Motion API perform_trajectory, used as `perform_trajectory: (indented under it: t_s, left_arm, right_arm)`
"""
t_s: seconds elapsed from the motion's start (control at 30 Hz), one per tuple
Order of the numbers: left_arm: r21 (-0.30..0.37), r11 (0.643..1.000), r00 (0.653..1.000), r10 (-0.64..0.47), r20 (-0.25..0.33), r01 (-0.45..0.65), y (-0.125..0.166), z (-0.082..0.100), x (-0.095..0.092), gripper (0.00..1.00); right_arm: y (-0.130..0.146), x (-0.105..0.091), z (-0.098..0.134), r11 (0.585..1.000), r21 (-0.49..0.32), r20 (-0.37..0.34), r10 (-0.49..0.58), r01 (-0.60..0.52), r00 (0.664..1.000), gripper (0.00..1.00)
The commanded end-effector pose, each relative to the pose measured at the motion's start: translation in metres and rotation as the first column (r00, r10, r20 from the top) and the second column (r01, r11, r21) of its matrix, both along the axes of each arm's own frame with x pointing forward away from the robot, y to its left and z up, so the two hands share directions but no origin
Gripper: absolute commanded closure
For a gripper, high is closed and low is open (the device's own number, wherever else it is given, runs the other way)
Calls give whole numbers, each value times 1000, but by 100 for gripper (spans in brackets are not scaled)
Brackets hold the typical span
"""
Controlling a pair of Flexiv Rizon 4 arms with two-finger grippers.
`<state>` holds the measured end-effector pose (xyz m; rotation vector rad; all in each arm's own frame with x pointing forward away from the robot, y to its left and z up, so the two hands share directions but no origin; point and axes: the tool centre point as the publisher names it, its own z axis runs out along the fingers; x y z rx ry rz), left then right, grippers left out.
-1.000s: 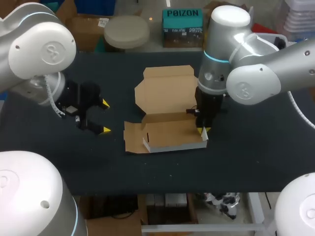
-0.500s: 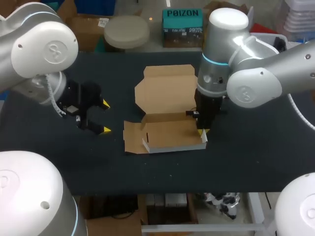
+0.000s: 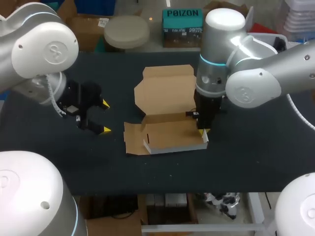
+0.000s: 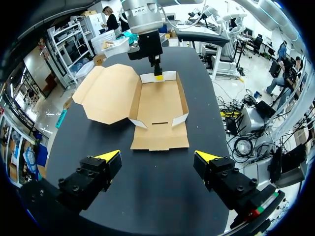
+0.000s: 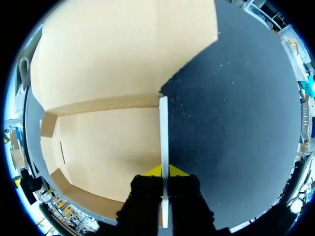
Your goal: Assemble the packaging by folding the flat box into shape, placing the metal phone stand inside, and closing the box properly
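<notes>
A brown cardboard box (image 3: 167, 132) lies half folded in the middle of the black table, its lid (image 3: 165, 91) open flat behind it. My right gripper (image 3: 202, 131) points straight down at the box's right end. In the right wrist view this gripper (image 5: 164, 170) is shut on the thin white-edged side wall (image 5: 163, 128), which stands upright between its yellow tips. My left gripper (image 3: 105, 117) hovers open to the left of the box with nothing in it. From the left wrist, the left gripper (image 4: 157, 156) faces the box (image 4: 160, 105) and its flat front flap (image 4: 160, 137).
The box's left end flap (image 3: 132, 138) lies flat on the table (image 3: 256, 147). The table's front edge runs a short way in front of the box.
My right gripper's fingers have closed in on the right side wall, and the box has shifted very slightly. The left arm has kept still.
</notes>
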<state>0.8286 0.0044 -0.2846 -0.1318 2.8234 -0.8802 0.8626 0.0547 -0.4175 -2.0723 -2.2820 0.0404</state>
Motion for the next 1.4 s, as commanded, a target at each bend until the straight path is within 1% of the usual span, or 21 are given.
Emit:
perform_trajectory:
  t_s: [0.03, 0.1, 0.17, 0.4, 0.47, 0.57, 0.67, 0.77, 0.8, 0.83, 0.9, 0.93, 1.0, 1.03, 1.1, 1.13, 1.2, 1.27, 1.3, 1.37, 1.4]
  left_arm:
    - [2, 1000, 1000, 2, 1, -2, -1, 0, 0, 0]
    - [2, 1000, 1000, 2, 1, -2, -1, 0, 0, 0]
    - [2, 1000, 1000, 2, 1, -2, -1, 0, 0, 0]
    - [2, 1000, 1000, 2, 1, -2, -1, 0, 0, 0]
    - [2, 1000, 1000, 2, 1, -2, -1, 0, 0, 0]
    - [2, 1000, 1000, 2, 1, -2, -1, 0, 0, 0]
    - [2, 1000, 1000, 2, 1, -2, -1, 0, 0, 0]
    - [2, 1000, 1000, 2, 1, -2, -1, 0, 0, 0]
    - [2, 1000, 1000, 2, 1, -2, -1, 0, 0, 0]
    - [2, 1000, 1000, 2, 1, -2, -1, 0, 0, 0]
    - [2, 1000, 1000, 2, 1, -2, -1, 0, 0, 0]
    - [2, 1000, 1000, 2, 1, -2, -1, 0, 0, 0]
    - [2, 1000, 1000, 2, 1, -2, -1, 0, 0, 0]
    - [2, 1000, 1000, 2, 1, -2, -1, 0, 0, 0]
    - [2, 1000, 1000, 2, 1, -2, -1, 0, 0, 0]
    - [2, 1000, 1000, 2, 1, -2, -1, 0, 0, 0]
    - [2, 1000, 1000, 2, 1, -2, -1, 0, 0, 0]
    - [2, 1000, 1000, 2, 1, -2, -1, 0, 0, 0]
    - [2, 1000, 1000, 2, 1, -2, -1, 0, 0, 0]
    - [2, 1000, 1000, 2, 1, -2, -1, 0, 0, 0]
    - [2, 1000, 1000, 2, 1, -2, -1, 0, 0, 0]
  right_arm:
    - [5, 1, -1, 997, -75, 2, -3, 3, 1000, 100]
    - [5, 1, -1, 992, -128, 9, -17, 19, 1000, 100]
    - [5, 3, -3, 979, -200, 22, -41, 45, 999, 100]
    - [4, 4, -5, 955, -287, 50, -66, 78, 997, 100]
    - [4, 4, -6, 941, -322, 71, -83, 101, 994, 100]
    - [3, 4, -6, 937, -329, 81, -93, 115, 992, 100]
    - [2, 4, -6, 941, -317, 88, -97, 120, 991, 100]
    - [0, 3, -5, 953, -275, 100, -100, 124, 990, 100]
    - [0, 2, -4, 961, -247, 102, -100, 122, 990, 100]
    - [0, 2, -4, 961, -248, 106, -101, 125, 989, 100]
    - [1, 0, -4, 973, -200, 102, -92, 111, 990, 100]
    - [1, 0, -3, 972, -204, 105, -93, 113, 990, 100]
    - [2, -1, -3, 986, -139, 92, -77, 90, 993, 100]
    - [2, -1, -3, 985, -145, 97, -81, 94, 992, 100]
    - [3, -2, -3, 993, -90, 78, -69, 76, 995, 100]
    - [3, -3, -3, 992, -95, 80, -71, 78, 994, 100]
    - [5, -4, -3, 997, -54, 68, -58, 62, 996, 100]
    - [6, -4, -3, 996, -58, 70, -60, 64, 996, 100]
    - [6, -4, -4, 998, -40, 65, -53, 55, 997, 100]
    - [6, -4, -4, 998, -38, 66, -55, 57, 996, 100]
    - [7, -4, -3, 999, -21, 61, -49, 50, 997, 100]
